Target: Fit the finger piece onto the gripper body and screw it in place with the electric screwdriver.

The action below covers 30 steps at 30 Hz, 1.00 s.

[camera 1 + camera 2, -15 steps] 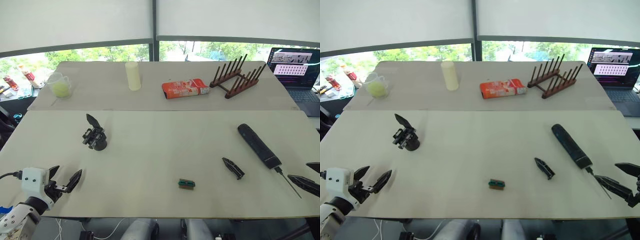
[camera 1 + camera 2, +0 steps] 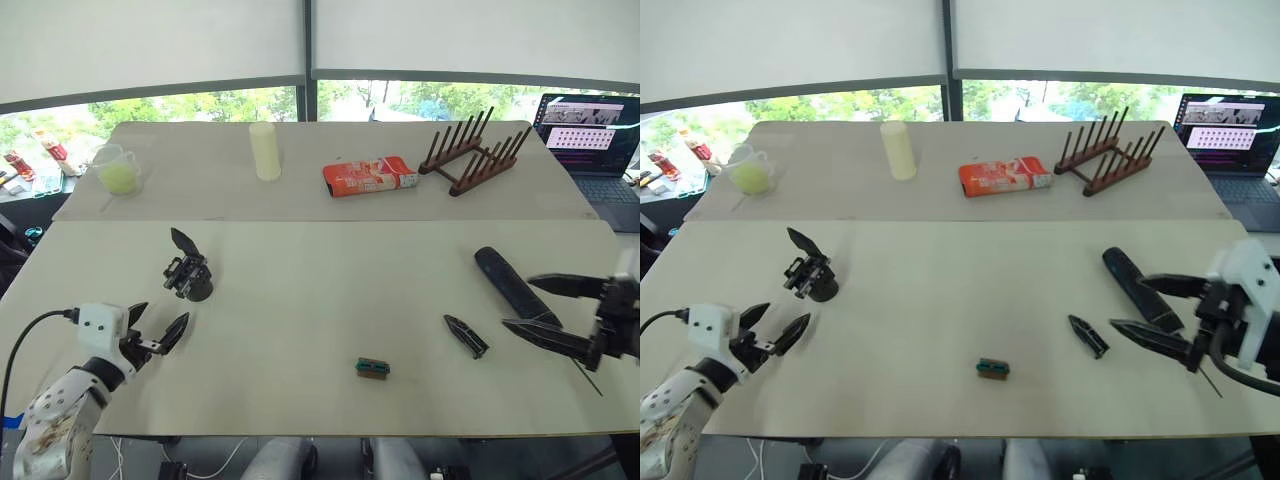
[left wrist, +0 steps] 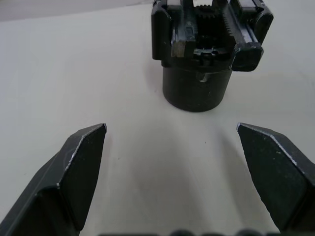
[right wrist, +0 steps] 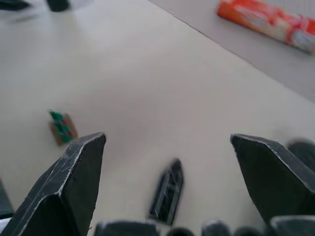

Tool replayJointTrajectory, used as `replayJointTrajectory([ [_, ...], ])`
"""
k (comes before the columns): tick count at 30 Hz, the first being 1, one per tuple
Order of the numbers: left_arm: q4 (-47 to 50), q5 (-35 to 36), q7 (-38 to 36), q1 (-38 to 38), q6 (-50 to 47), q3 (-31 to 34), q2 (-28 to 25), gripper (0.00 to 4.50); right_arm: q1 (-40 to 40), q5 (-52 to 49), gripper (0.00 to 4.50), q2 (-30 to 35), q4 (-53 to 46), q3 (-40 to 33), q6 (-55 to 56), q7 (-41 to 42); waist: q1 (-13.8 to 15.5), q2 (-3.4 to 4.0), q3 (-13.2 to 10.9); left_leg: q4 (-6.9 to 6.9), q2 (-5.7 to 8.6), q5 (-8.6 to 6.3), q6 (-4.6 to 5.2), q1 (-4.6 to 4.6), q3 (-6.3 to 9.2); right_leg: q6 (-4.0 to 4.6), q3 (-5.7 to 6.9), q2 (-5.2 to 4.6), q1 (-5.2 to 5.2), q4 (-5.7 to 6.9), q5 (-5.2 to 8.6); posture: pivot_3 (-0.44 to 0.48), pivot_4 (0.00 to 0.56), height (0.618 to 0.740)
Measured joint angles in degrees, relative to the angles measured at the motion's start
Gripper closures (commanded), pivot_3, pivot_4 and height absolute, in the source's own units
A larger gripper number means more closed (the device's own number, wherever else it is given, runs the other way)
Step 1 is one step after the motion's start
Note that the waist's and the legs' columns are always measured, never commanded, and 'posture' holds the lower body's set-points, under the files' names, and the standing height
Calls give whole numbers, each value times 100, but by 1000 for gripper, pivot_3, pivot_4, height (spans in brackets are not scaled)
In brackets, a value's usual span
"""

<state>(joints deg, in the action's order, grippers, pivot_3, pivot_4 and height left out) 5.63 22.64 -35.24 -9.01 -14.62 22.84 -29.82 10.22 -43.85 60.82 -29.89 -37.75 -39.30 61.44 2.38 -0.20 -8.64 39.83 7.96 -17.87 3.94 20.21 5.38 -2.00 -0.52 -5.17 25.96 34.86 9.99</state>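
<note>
While both grippers hang over the near counter (image 2: 300,300) with nothing in them, the task's three things lie untouched. The body (image 2: 188,274) stands at left of centre in the left eye view, its pointed finger sticking up. The left gripper (image 2: 155,332), jaws spread wide, sits just below it toward the lower left; in the left wrist view the body (image 3: 204,54) stands ahead of the gap between the two fingers (image 3: 74,167), apart from both.

The finger piece (image 2: 466,335) lies flat at lower right, well apart from the body. The screwdriver (image 2: 515,290) lies just right of it, slanting toward the lower right; its thin bit is hard to make out behind the arm. The right gripper (image 2: 533,308), jaws released and wide, hovers at the right edge over the screwdriver's lower end. In the right wrist view the finger piece (image 4: 167,194) lies between the fingers (image 4: 74,182), touching neither.

A small green-and-brown block (image 2: 373,368) lies at lower centre. On the far counter stand a rack (image 2: 475,155), a red packet (image 2: 370,176), a pale cylinder (image 2: 265,150) and a cup (image 2: 118,170).
</note>
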Motion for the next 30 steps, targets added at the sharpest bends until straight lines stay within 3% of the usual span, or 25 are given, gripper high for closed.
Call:
replayJointTrajectory([
  [8,-874,-107,-399,704,368,-293,-112,0,-913,-425,38,-3,-338,890,-144,-257,13,-15,-4,6,6,-1,2,4,0,2,3,-8,4,2,-1,0,150,740],
  [14,-1381,-228,-611,1170,527,-621,-107,0,-1148,-594,38,-233,-416,1351,-247,-533,3,-15,-4,6,7,0,4,5,0,3,3,-8,10,7,-2,0,150,740],
  [17,-1759,-310,-666,1441,743,-693,-108,811,-1155,-594,0,-246,-471,1464,-247,-597,6,-15,-4,6,7,0,3,4,0,3,4,-8,10,8,-3,0,150,740],
  [20,-1820,-354,-709,1465,931,-748,-93,2232,-1154,-597,0,-301,-514,1466,-247,-706,0,-15,-4,6,8,0,4,4,0,3,3,-8,10,7,-3,0,150,740],
  [25,-1300,-414,-637,1213,945,-952,117,2219,-1003,-595,0,-364,-675,1466,-247,-802,22,-15,-4,7,10,0,6,6,0,3,4,-11,9,4,-3,0,150,740],
  [30,-206,-468,-550,992,510,-1779,542,2219,-755,-597,0,-477,-889,1450,-247,-959,63,-21,-7,28,15,-3,10,17,0,3,0,-13,7,5,-3,0,150,740],
])
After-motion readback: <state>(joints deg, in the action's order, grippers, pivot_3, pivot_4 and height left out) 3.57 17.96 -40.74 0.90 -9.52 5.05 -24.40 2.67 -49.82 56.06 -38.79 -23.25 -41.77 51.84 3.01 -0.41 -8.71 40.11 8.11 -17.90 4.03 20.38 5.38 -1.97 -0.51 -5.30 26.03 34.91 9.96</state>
